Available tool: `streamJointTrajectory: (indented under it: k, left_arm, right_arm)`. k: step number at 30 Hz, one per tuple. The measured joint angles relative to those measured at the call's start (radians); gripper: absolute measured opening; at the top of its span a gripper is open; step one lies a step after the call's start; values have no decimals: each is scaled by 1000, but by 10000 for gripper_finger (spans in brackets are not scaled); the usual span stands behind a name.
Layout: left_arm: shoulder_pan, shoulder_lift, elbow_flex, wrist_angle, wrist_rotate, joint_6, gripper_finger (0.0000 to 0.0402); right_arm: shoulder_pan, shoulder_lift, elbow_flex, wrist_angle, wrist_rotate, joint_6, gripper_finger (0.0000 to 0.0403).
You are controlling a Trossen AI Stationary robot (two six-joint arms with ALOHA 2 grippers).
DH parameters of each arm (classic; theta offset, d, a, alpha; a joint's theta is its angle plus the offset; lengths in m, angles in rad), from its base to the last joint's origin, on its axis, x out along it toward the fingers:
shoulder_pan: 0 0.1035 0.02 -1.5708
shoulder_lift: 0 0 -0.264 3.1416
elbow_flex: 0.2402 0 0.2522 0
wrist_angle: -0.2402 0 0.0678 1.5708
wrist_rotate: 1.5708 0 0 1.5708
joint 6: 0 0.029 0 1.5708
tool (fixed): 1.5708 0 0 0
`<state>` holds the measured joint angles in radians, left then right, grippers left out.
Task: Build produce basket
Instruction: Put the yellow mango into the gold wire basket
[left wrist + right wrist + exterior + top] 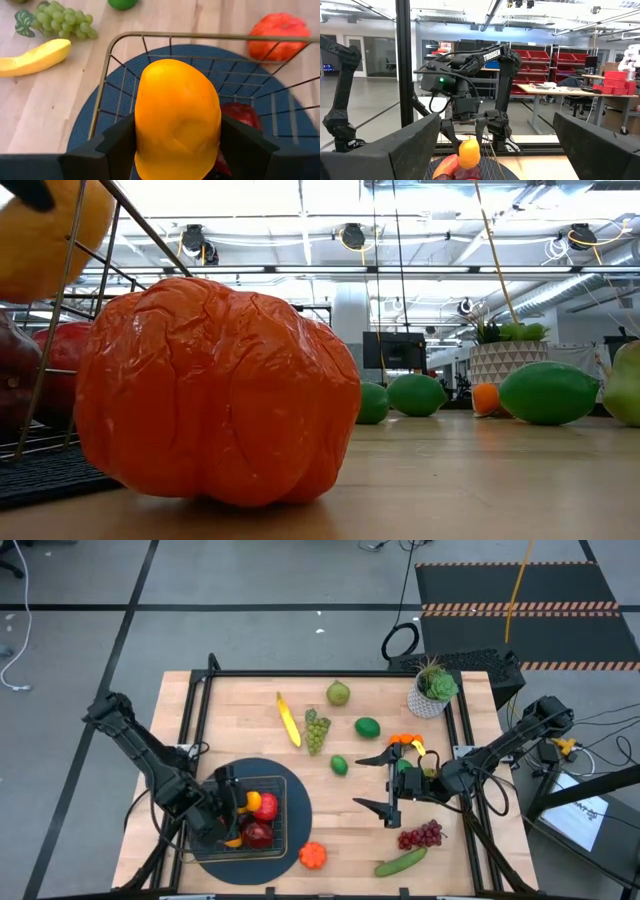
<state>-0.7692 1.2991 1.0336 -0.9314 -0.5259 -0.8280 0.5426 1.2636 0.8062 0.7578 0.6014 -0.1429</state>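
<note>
The dark wire basket [283, 802] stands on a round dark mat [300, 790] at the near left, with red produce [258, 834] inside. My left gripper [255, 808] hovers over the basket, shut on a yellow pepper [177, 117]. My right gripper [356, 782] hangs open at mid-table, its fingers pointing toward the left arm and touching nothing. On the wood lie an orange pepper [312, 856], a banana [288, 720], green grapes [316, 730], a pear [338, 693], three limes [367, 727] [339, 765], purple grapes [420, 835] and a cucumber [400, 862]. My left gripper pinches the yellow pepper by its two opposite sides [142, 135] between its two fingers [117, 147]. The fingers slant down from the table's left side. The pepper is held above the basket's bottom, over the red produce [243, 115]; I cannot tell whether it touches that produce.
A potted green plant [432, 688] stands at the far right corner, with small oranges [404, 740] nearer in beside my right gripper. The orange pepper [215, 390] sits just outside the basket's wire wall [60, 330]. Bare wood lies between the mat and the right arm.
</note>
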Motion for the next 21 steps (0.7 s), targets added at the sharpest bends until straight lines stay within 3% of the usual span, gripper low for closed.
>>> streamJointTrajectory:
  k: [11,21]
  left_arm:
    - [45,42,-4,-2,20,-16,248]
    - [53,44,-120,49,70,-69,249]
  right_arm:
    - [0,0,0,-1,0,0,382]
    - [0,0,0,-1,0,8,382]
